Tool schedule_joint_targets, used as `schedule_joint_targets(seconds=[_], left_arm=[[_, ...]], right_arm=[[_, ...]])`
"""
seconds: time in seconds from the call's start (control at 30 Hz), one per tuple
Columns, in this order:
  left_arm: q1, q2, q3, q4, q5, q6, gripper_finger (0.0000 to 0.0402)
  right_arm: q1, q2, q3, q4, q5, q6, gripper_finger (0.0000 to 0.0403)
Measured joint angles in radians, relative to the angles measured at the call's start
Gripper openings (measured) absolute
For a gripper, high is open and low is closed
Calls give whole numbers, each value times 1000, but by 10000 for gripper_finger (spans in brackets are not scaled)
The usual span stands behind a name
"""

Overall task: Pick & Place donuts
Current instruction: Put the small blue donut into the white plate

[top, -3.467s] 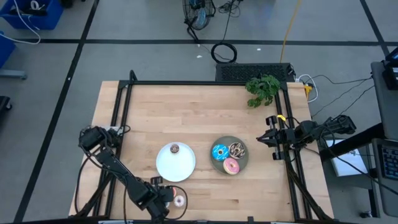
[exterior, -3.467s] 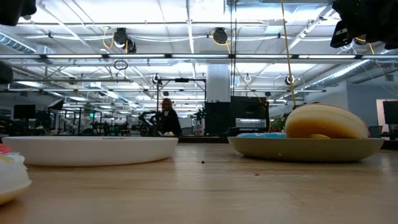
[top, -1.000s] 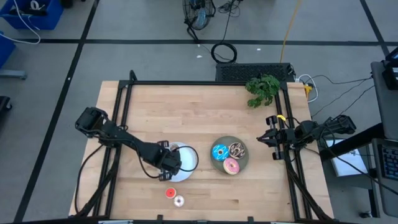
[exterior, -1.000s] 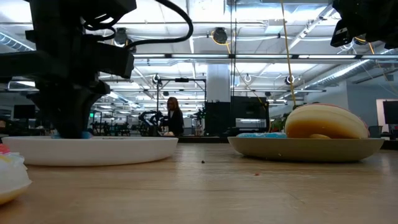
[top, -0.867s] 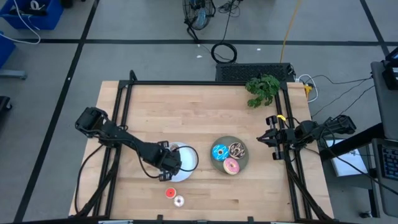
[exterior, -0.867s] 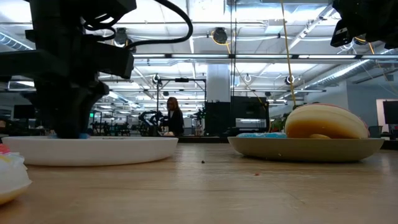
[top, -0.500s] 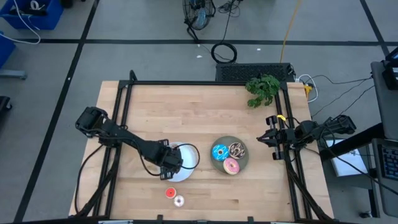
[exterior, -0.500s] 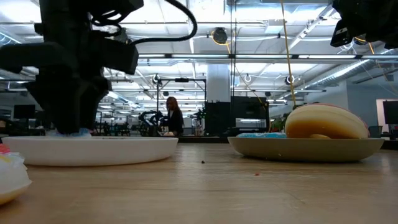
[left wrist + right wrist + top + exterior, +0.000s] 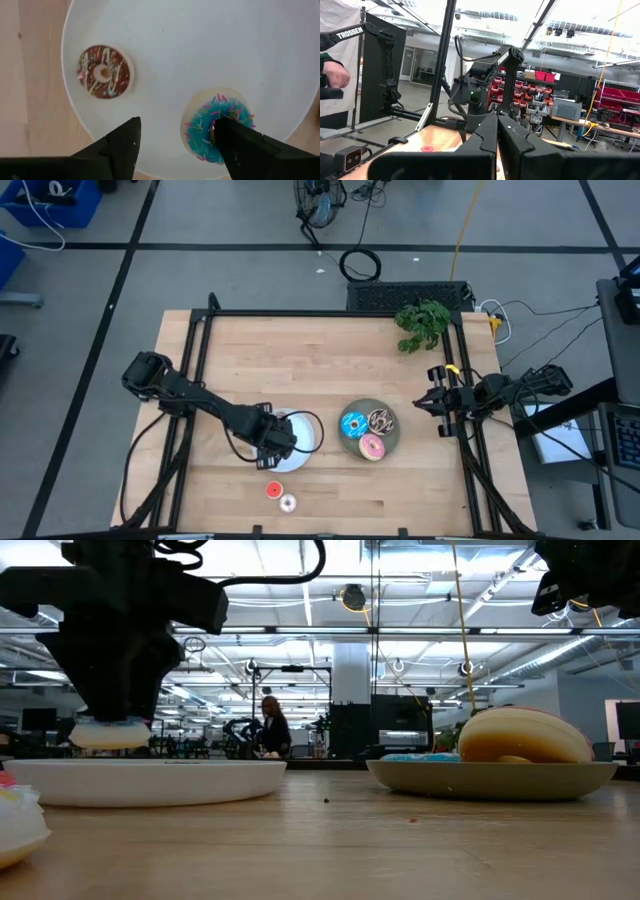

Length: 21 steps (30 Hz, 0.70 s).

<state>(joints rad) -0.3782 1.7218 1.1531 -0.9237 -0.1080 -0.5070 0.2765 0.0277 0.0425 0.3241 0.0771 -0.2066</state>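
Left gripper (image 9: 175,145) spread wide, above round white plate (image 9: 210,45); small blue sprinkled donut (image 9: 218,126) still on its finger, over plate with small brown iced donut (image 9: 104,71). Right gripper (image 9: 496,131) clenched, parked at table's right edge.

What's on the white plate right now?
On the round white plate lies only a tiny brown-iced donut; a tiny blue-iced sprinkled donut is still up at the left claw's fingertips. The open left claw above hides the blue donut's near edge and part of the plate.
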Motion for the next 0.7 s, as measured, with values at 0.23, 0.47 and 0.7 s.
schedule_joint_targets(seconds=[0.23, 0.47, 0.7], left_arm=[[0, 0, 3, -11, 3, -1, 259], [0, 0, 3, -7, 2, -2, 258], [-27, 0, 3, 31, -18, 94, 173]], right_arm=[[0, 0, 0, 0, 0, 0, 0], [0, 0, 0, 0, 0, 0, 0], [0, 0, 0, 0, 0, 0, 0]])
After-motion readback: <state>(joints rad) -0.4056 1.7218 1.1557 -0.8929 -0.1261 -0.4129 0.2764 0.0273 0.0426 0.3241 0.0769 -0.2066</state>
